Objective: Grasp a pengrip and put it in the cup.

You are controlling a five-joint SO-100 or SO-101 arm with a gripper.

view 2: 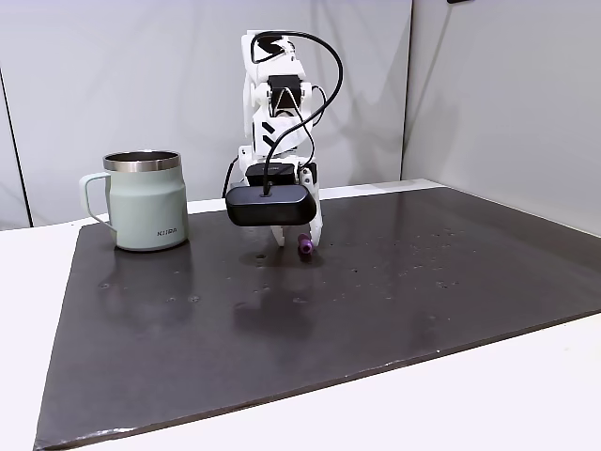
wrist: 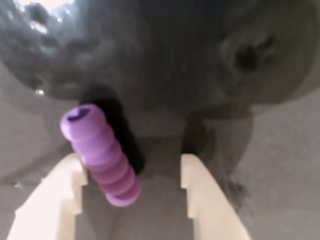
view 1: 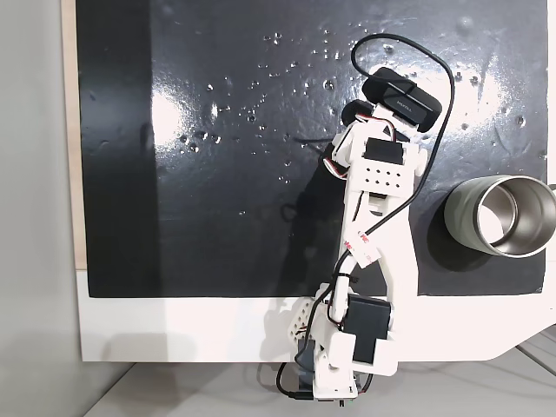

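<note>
Lying on the dark mat at the lower middle of the wrist view, the pengrip (wrist: 101, 156) sits between the open, empty fingers of the hand (wrist: 132, 187), probably light and squashy, best pinched across its ribbed middle.

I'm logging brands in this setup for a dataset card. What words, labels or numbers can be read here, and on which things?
Small dark print on the side of the cup, in a fixed view: it looks like "KIIRA", but it is too small to be sure.
Red marks on a white tag on the arm, in a fixed view: too small to read.
The pengrip and the webcam show no text.
</note>
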